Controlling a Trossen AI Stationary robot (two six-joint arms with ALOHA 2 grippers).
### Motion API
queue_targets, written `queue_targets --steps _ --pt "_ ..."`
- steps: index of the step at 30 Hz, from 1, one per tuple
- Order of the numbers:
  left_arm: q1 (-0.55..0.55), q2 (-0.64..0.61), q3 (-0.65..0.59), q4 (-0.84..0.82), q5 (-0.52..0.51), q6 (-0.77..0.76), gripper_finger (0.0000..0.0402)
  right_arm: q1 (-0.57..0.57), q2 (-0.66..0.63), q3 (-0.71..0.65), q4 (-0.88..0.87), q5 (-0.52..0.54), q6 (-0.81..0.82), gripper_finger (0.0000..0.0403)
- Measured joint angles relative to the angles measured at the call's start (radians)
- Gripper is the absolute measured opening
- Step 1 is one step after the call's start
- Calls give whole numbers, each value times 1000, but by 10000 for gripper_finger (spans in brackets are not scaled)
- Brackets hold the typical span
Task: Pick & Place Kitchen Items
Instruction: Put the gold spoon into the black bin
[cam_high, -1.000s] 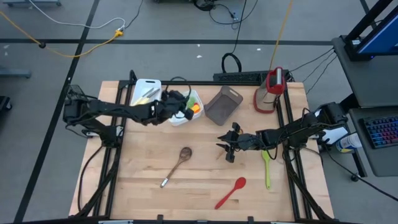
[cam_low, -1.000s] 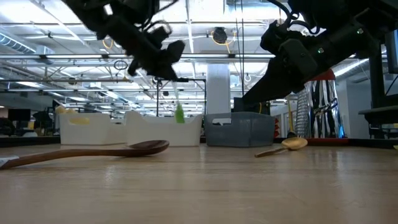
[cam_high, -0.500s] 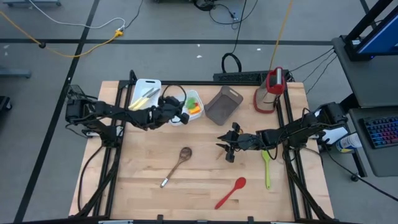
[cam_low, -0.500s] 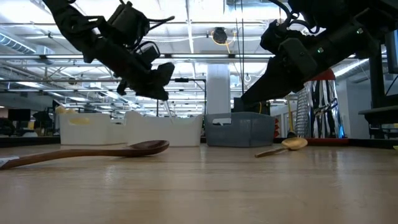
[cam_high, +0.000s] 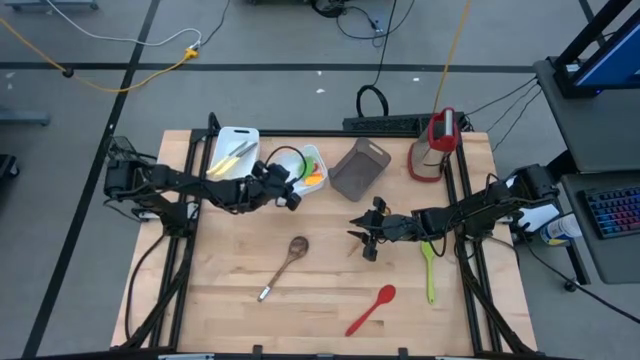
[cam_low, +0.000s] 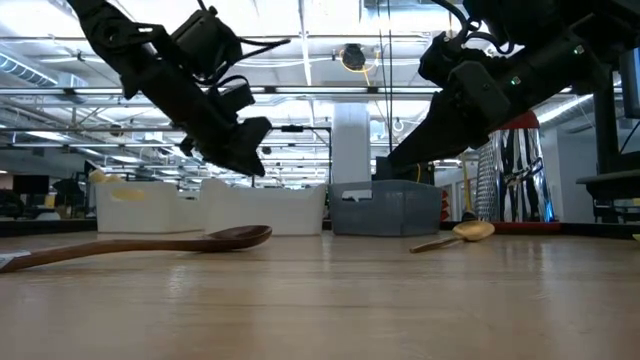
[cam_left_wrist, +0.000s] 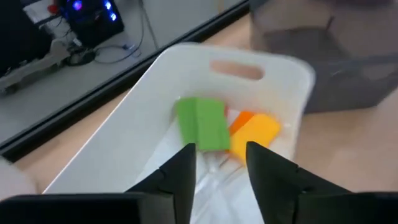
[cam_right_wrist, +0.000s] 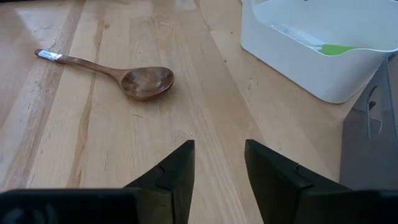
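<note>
1. A second ago the left gripper (cam_high: 291, 197) hung over the white bin (cam_high: 313, 157) with a green utensil between its fingers. It has since drawn back toward the desk's (cam_high: 320, 305) middle and dropped lower, and the green spatula (cam_left_wrist: 201, 122) now lies inside the bin beside an orange one (cam_left_wrist: 255, 132).
2. That reads as one item delivered; the left arm looks free for the next pick.
3. The left fingers (cam_left_wrist: 184, 168) are parted with nothing between them, clear of the bin's rim.
4. The right gripper (cam_high: 362, 237) has not moved; it hovers above the desk's centre, fingers (cam_right_wrist: 272, 169) apart and empty.
5. Still waiting on the desk: the wooden spoon (cam_high: 286, 265), red spoon (cam_high: 371, 309), green spoon (cam_high: 429, 271), and a gold spoon (cam_low: 455, 235) near the right gripper.
</note>
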Motion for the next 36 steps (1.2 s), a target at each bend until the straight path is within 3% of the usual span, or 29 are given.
queue_targets --steps 6,11,17,29,36 --pt "-50 -33 20 51 6 27 165 0 0 0 -5 -31 0 137" --pt "-109 -48 56 96 105 54 159 0 0 -1 -11 -106 -31 137" --pt "-181 -50 69 128 217 -25 153 0 0 -1 -31 -104 -46 137" --pt "-297 -49 69 123 234 -62 152 -21 0 -1 -182 -130 -116 139" --pt "-298 -49 69 120 235 -49 152 -64 0 -1 -193 -235 -226 183"
